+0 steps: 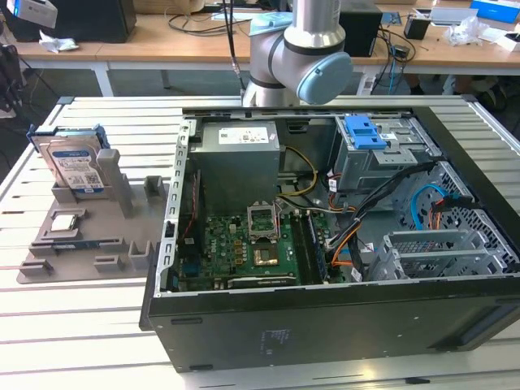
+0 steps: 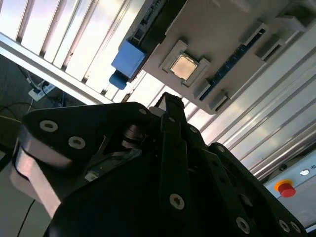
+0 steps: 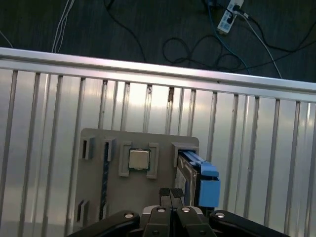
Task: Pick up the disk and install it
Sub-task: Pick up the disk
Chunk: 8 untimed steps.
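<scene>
The disk (image 1: 77,162) stands on edge in a slot of the grey holder tray (image 1: 122,252) at the exterior view's left; it is silver with a white-and-blue label and a blue carrier rail. In both wrist views my gripper (image 3: 171,193) hangs well above this tray, its two black fingertips (image 2: 169,102) pressed together with nothing between them. The disk's blue carrier (image 3: 202,177) shows edge-on just beside the fingertips in the first wrist view, and as a blue block (image 2: 129,59) in the second wrist view. The gripper is apart from the disk.
An open computer case (image 1: 325,325) lies on the slatted metal table (image 1: 81,325), with a grey power supply box (image 1: 240,150), a motherboard (image 1: 244,244) and a drive cage topped by a blue bracket (image 1: 363,130). A processor chip (image 3: 138,159) sits in the tray. Cables lie on the floor (image 3: 197,44).
</scene>
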Each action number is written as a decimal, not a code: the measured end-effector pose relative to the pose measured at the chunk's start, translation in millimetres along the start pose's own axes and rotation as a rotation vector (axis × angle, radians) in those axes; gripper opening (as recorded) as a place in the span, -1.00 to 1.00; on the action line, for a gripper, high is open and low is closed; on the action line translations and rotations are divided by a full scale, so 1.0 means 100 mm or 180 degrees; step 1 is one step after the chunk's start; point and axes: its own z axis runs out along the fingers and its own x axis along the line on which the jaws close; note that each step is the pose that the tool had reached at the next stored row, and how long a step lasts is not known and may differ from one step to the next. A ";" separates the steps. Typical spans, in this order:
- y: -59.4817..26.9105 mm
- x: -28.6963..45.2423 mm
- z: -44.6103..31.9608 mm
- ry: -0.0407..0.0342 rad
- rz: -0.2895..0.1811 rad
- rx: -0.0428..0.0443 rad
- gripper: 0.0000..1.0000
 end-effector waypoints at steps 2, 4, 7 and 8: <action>0.000 0.000 0.000 0.0000 0.0013 0.0000 -0.79; 0.000 -0.001 0.001 -0.0005 0.0164 0.0004 -0.79; 0.000 0.000 0.002 -0.0010 0.0358 0.0009 -0.79; 0.000 0.000 0.003 -0.0011 0.0406 0.0010 -0.79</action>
